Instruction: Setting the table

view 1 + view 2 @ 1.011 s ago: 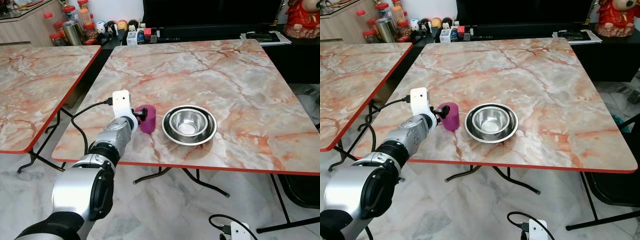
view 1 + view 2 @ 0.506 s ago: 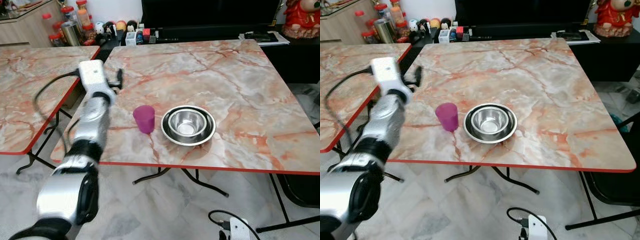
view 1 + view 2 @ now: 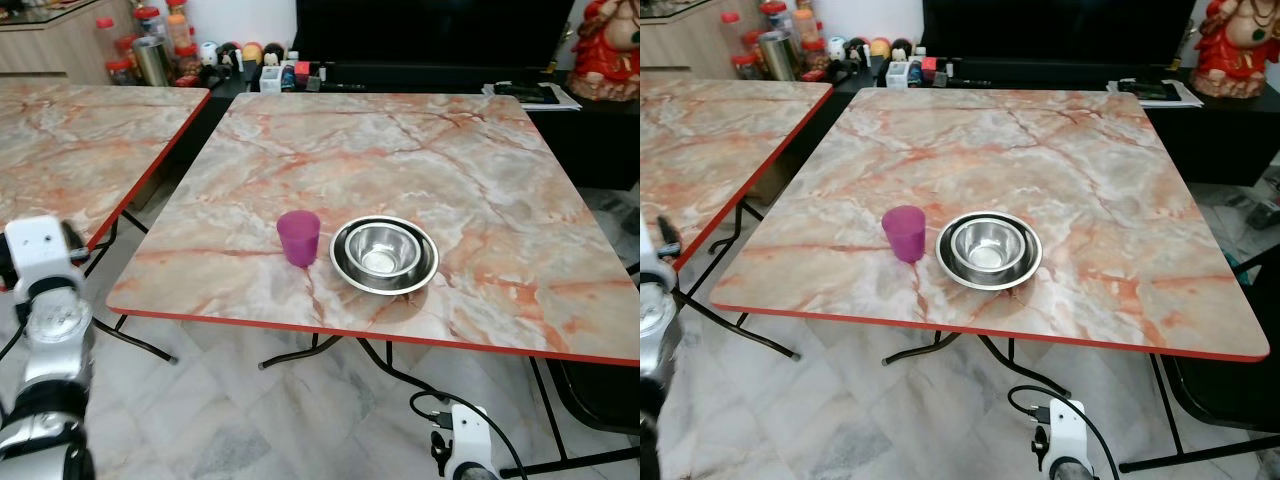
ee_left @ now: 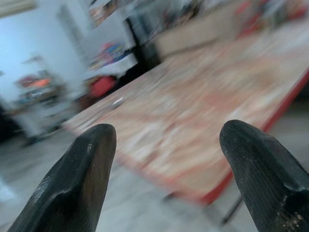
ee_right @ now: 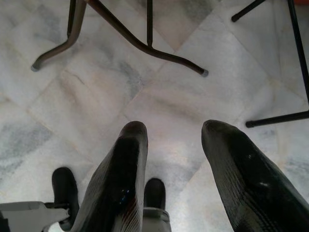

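Purple plastic cup [image 3: 298, 237] beside nested steel bowls [image 3: 384, 254], marble surface [image 3: 480, 180].
Left pincer [image 4: 164, 179] and right pincer [image 5: 171, 179] both apart, empty.

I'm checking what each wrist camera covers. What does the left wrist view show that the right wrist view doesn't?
Left wrist view: a blurred marble tabletop with a red edge, seen between the open left gripper.

Right wrist view: pale floor tiles and black table legs, past the open right gripper.

Both: two black fingers spread apart, holding nothing.
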Controlling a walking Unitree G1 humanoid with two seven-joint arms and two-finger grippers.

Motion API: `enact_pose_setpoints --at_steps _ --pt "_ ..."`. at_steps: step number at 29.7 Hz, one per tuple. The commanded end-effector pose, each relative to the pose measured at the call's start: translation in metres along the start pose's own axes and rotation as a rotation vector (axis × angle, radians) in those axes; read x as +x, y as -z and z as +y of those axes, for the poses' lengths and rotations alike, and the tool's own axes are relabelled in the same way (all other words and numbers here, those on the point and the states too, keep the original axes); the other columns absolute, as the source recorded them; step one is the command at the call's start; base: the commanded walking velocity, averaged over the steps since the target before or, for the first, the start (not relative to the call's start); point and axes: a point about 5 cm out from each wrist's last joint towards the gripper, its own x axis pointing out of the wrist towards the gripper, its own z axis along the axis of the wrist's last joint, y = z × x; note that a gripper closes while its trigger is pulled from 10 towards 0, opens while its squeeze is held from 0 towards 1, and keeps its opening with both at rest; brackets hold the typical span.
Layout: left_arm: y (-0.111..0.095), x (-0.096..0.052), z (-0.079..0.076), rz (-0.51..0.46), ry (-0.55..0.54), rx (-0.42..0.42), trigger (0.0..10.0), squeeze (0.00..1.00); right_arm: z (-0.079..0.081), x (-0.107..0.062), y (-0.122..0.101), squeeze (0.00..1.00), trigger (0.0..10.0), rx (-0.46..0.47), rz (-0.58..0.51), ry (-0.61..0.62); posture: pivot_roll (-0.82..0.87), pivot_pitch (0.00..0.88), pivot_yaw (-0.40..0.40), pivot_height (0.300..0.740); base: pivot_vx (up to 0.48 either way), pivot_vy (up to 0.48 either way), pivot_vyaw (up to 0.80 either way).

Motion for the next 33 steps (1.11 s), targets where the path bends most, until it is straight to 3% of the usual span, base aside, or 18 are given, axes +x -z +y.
enact_pose_setpoints --at_steps 1,5,7,8,9,10,11,12,14,18,19,20,27,33 --pt "0.032 -0.006 0.015 0.137 -0.050 0.122 10.0 0.00 0.001 -0.001 0.006 0.00 10.0 0.002 0.026 0.002 0.03 0.000 0.029 0.740 0.000 0.000 0.00" --pt "0.076 -0.028 0.026 0.349 -0.046 0.199 10.0 0.00 0.001 -0.003 0.012 0.00 10.0 0.012 0.050 0.015 0.02 0.000 0.048 0.740 0.000 0.000 0.00" --pt "0.077 -0.028 0.026 0.351 -0.049 0.200 10.0 0.00 0.001 -0.003 0.012 0.00 10.0 0.012 0.051 0.015 0.02 0.000 0.048 0.740 0.000 0.000 0.00" --pt "0.100 -0.049 0.019 0.472 0.028 0.172 10.0 0.00 -0.002 -0.004 0.017 0.00 10.0 0.004 0.073 0.030 -0.02 0.000 0.075 0.740 0.000 0.000 0.00" --pt "0.100 -0.049 0.019 0.472 0.028 0.172 10.0 0.00 -0.002 -0.004 0.017 0.00 10.0 0.004 0.073 0.030 -0.02 0.000 0.075 0.740 0.000 0.000 0.00" --pt "0.132 -0.088 0.001 0.640 0.193 0.126 10.0 0.00 -0.005 -0.006 0.025 0.00 10.0 0.006 0.103 0.049 -0.03 0.000 0.082 0.740 0.000 0.000 0.00" --pt "0.142 -0.105 -0.009 0.694 0.292 0.131 10.0 0.00 -0.007 -0.007 0.027 0.00 10.0 0.009 0.112 0.059 -0.04 0.000 0.083 0.740 0.000 0.000 0.00" --pt "0.142 -0.105 -0.009 0.694 0.292 0.131 10.0 0.00 -0.007 -0.007 0.027 0.00 10.0 0.009 0.112 0.059 -0.04 0.000 0.083 0.740 0.000 0.000 0.00" --pt "0.153 -0.135 -0.032 0.775 0.488 0.161 10.0 0.00 -0.010 -0.007 0.028 0.00 10.0 0.013 0.117 0.067 -0.04 0.000 0.080 0.740 0.000 0.000 0.00" --pt "0.166 -0.187 -0.060 0.889 0.765 0.251 10.0 0.00 -0.012 -0.006 0.027 0.00 10.0 -0.006 0.133 0.063 -0.07 0.000 0.085 0.740 0.000 0.000 0.00" --pt "0.166 -0.187 -0.060 0.889 0.765 0.251 10.0 0.00 -0.012 -0.006 0.027 0.00 10.0 -0.006 0.133 0.063 -0.07 0.000 0.085 0.740 0.000 0.000 0.00" --pt "0.164 -0.197 -0.070 0.911 0.790 0.219 10.0 0.00 -0.012 -0.005 0.023 0.00 10.0 0.000 0.125 0.064 -0.08 0.000 0.085 0.740 0.000 0.000 0.00" --pt "0.157 -0.203 -0.087 0.906 0.818 0.163 10.0 0.00 -0.010 -0.002 0.014 0.00 10.0 0.006 0.103 0.053 -0.10 0.000 0.080 0.740 0.000 0.000 0.00" --pt "0.147 -0.203 -0.103 0.905 0.785 0.001 10.0 0.00 -0.004 -0.001 0.012 0.00 10.0 -0.026 0.112 0.004 -0.09 0.000 0.052 0.740 0.000 0.000 0.00"
